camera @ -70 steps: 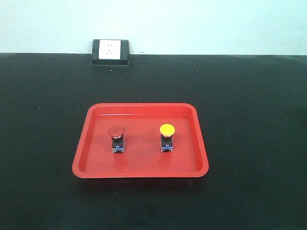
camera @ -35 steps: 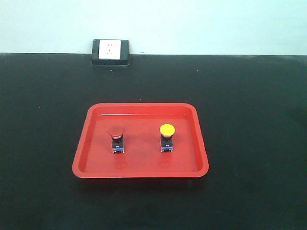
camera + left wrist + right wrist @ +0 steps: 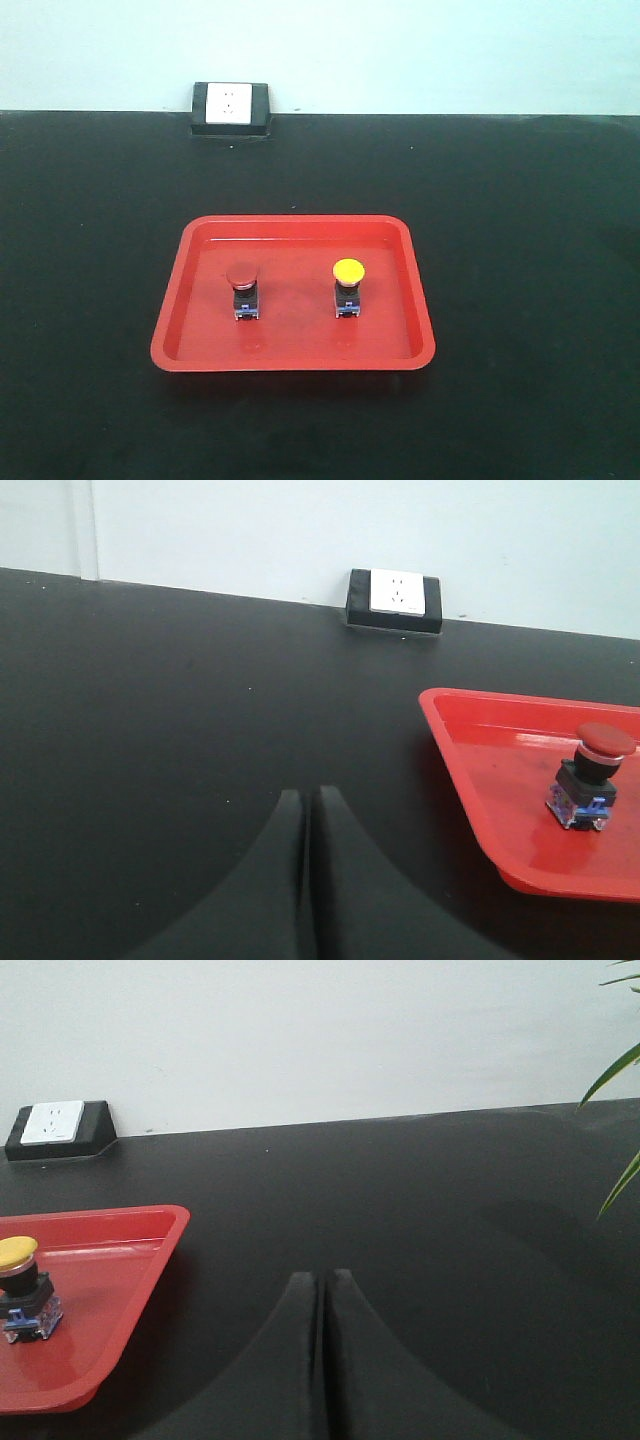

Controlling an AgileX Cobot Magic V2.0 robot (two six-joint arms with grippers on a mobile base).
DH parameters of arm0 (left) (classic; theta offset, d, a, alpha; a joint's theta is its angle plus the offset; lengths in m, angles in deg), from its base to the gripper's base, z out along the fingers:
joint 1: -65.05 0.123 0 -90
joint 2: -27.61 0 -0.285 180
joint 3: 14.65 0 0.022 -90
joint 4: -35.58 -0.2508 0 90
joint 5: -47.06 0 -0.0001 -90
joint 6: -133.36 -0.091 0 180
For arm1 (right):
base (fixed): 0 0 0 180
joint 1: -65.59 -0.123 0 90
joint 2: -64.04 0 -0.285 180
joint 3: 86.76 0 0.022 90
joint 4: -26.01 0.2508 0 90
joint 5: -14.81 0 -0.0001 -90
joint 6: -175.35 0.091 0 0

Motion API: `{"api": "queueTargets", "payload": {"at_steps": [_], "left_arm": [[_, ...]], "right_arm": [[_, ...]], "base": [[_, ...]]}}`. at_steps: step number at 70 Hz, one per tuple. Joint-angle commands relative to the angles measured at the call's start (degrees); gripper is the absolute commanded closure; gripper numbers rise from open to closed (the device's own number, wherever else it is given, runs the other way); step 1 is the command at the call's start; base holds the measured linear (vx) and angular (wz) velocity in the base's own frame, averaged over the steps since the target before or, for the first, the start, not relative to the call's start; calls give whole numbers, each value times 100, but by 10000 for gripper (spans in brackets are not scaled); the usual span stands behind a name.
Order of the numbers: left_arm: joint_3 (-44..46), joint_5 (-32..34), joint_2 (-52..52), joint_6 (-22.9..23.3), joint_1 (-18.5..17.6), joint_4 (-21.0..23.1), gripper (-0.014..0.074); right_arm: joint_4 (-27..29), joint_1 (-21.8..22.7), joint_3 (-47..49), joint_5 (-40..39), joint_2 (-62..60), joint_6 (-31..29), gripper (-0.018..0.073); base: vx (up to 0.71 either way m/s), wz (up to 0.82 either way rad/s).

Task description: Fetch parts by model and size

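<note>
A tray [image 3: 293, 360] lies at the middle of the table [image 3: 520, 250]. Two switches stand upright in it, apart: one switch [image 3: 242, 290] at 9 o'clock of the tray's centre, the other switch [image 3: 348, 286] at 3 o'clock. A socket box [image 3: 231, 109] sits at 12 o'clock, slightly toward 11, on the table's far edge against the wall [image 3: 450, 50]. Leaves [image 3: 622, 1070] show at 3 o'clock beyond the table.
</note>
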Motion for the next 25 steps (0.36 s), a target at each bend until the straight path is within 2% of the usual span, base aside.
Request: {"api": "queueTargets", "payload": {"at_steps": [1,25], "left_arm": [[14,432,-36,41,17,45,603],[14,432,-36,41,17,45,603]], "right_arm": [[-32,24,-51,-456,-96,-59,561],[-32,24,-51,-456,-96,-59,561]], "base": [[0,0],[0,0]]}}
